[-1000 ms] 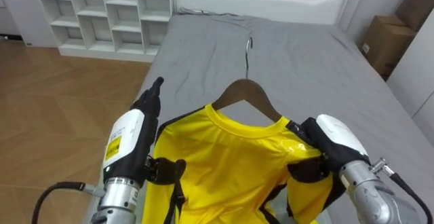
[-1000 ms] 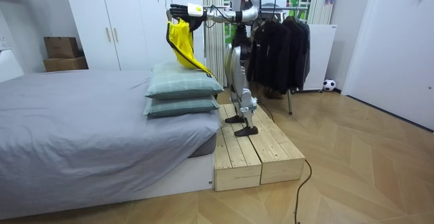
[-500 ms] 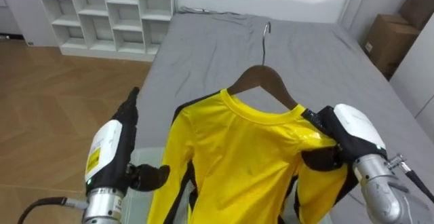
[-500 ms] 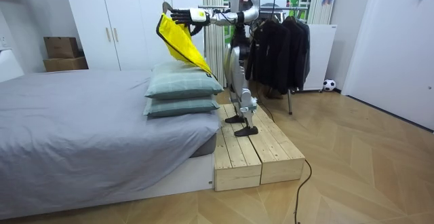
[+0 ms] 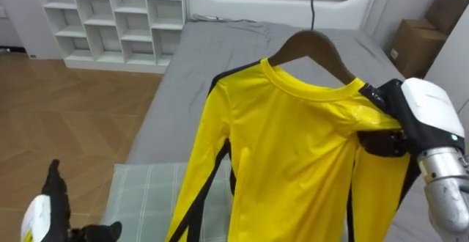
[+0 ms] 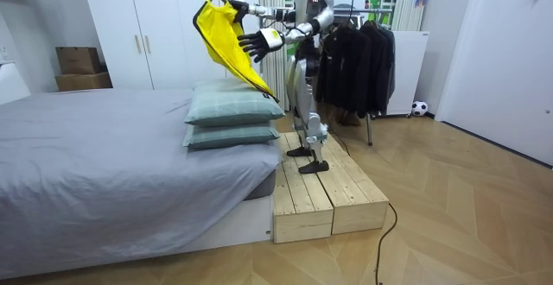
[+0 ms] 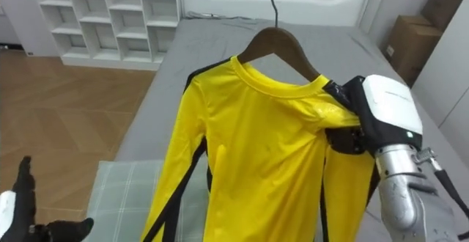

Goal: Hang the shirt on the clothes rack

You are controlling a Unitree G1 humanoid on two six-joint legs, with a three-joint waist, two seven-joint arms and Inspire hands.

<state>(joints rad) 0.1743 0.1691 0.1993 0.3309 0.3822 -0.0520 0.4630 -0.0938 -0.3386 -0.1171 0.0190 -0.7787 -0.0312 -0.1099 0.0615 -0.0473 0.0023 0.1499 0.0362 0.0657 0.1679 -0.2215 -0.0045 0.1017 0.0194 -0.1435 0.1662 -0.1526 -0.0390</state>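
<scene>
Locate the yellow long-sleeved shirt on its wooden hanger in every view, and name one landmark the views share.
Left eye view: the yellow long-sleeved shirt hangs centre-right.
Right eye view: it hangs at the centre.
Room view: it is held up at upper left of centre, above the stacked green pillows.
Shared landmark: the grey bed beneath the shirt.

Bright, even indoor light; soft shadows

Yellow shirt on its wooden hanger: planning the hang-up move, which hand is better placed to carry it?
Right: the right hand grips the yellow long-sleeved shirt on its brown wooden hanger, raised high; the left hand hangs open, lower, touching nothing.
</scene>
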